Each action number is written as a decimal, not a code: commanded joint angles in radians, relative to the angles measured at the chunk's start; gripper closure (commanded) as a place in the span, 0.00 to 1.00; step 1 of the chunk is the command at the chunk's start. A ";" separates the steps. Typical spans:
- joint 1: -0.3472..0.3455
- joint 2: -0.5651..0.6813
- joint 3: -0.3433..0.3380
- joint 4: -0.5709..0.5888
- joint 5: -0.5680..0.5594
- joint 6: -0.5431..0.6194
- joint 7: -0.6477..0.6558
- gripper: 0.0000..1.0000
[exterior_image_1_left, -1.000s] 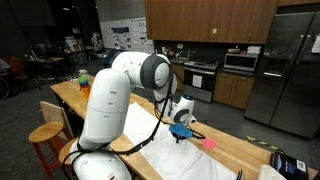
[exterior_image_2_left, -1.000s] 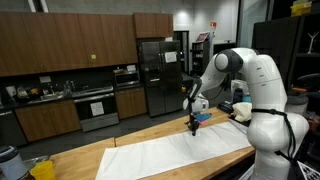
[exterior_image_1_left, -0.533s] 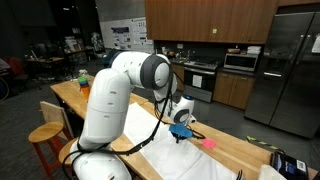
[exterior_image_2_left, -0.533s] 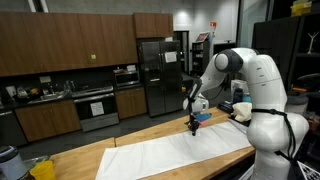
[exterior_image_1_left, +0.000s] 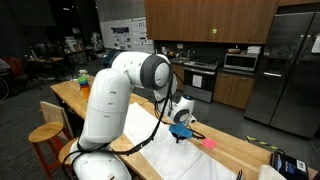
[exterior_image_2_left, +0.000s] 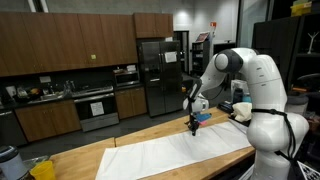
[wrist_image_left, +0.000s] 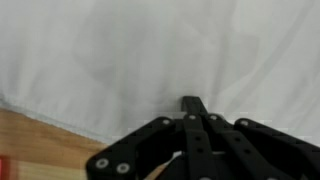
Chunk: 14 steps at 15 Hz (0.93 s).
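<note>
My gripper (wrist_image_left: 192, 103) is shut, its two black fingers pressed together with nothing visible between them. It hangs tip-down just over a white cloth (wrist_image_left: 160, 50) spread on the wooden table (wrist_image_left: 30, 140). Both exterior views show the gripper (exterior_image_1_left: 181, 136) (exterior_image_2_left: 194, 128) near the far edge of the cloth (exterior_image_1_left: 190, 160) (exterior_image_2_left: 180, 155). A small blue thing (exterior_image_1_left: 180, 129) (exterior_image_2_left: 203, 117) sits right beside the gripper; whether it touches the gripper I cannot tell. A pink object (exterior_image_1_left: 209, 143) lies on the wood just past the cloth.
The robot's white base (exterior_image_1_left: 100, 120) stands at the table's edge with a black cable hanging along the arm. A wooden stool (exterior_image_1_left: 45, 135) is beside it. A dark device (exterior_image_1_left: 285, 165), a bowl (exterior_image_2_left: 241, 108) and a yellow-green item (exterior_image_2_left: 42, 170) stand on the table.
</note>
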<state>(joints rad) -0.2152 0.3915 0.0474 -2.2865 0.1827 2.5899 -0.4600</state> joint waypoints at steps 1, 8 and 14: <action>-0.005 0.000 0.005 0.001 -0.004 -0.002 0.004 1.00; -0.005 0.000 0.005 0.001 -0.004 -0.002 0.004 1.00; -0.005 0.000 0.005 0.001 -0.004 -0.002 0.004 1.00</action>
<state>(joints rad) -0.2152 0.3915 0.0474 -2.2865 0.1827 2.5899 -0.4600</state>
